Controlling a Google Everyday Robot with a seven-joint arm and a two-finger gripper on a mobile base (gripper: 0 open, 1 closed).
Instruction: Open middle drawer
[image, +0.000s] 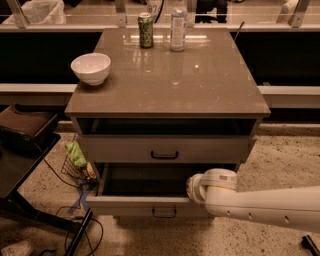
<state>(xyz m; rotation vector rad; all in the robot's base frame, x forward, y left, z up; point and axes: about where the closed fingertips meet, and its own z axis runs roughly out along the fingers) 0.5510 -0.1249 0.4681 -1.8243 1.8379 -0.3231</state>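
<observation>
The middle drawer (135, 205) has a low pale front with a small black handle (164, 212). It stands pulled out, and its dark inside (145, 181) shows. My gripper (194, 188) is at the end of the white arm (260, 204), which reaches in from the right. It sits at the top edge of that drawer's front, right of the handle. The taller drawer front (165, 148) above it has its own black handle (164, 155) and a dark gap over it.
On the brown cabinet top (200, 85) stand a white bowl (91, 67), a green can (145, 30) and a clear bottle (178, 25). At the lower left are a dark stand (25, 145), a wire basket with green stuff (76, 161) and cables (80, 220).
</observation>
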